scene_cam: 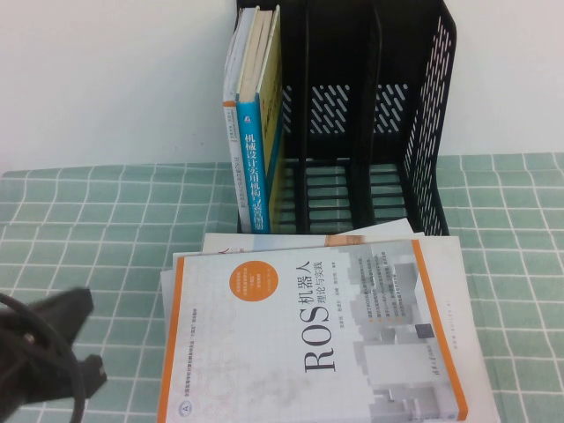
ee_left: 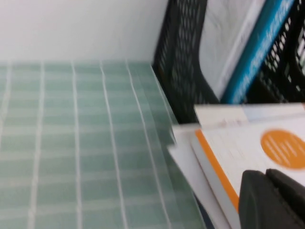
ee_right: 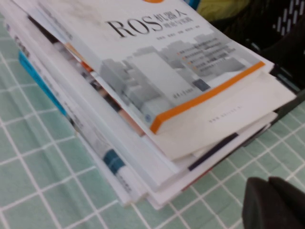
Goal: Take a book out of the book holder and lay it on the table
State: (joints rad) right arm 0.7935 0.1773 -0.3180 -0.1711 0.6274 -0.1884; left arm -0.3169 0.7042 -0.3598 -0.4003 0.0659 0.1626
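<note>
Book [scene_cam: 326,339] flat on checked table [scene_cam: 97,229]

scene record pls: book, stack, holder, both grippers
book: ROS book lies flat, cover up, atop a stack of books on the table
book holder: upright behind the stack; blue-spined book and others in its left compartment, other two empty
left gripper: raised beside the ROS book's orange-edged corner
right gripper: jaws shut, over the cloth near the stack, holding nothing

Lighting: bright, even, diffuse; white wall [scene_cam: 106,79] slightly washed out, shadows faint. Focus: high view sharp; left wrist view blurred throughout, right wrist view soft at edges.
</note>
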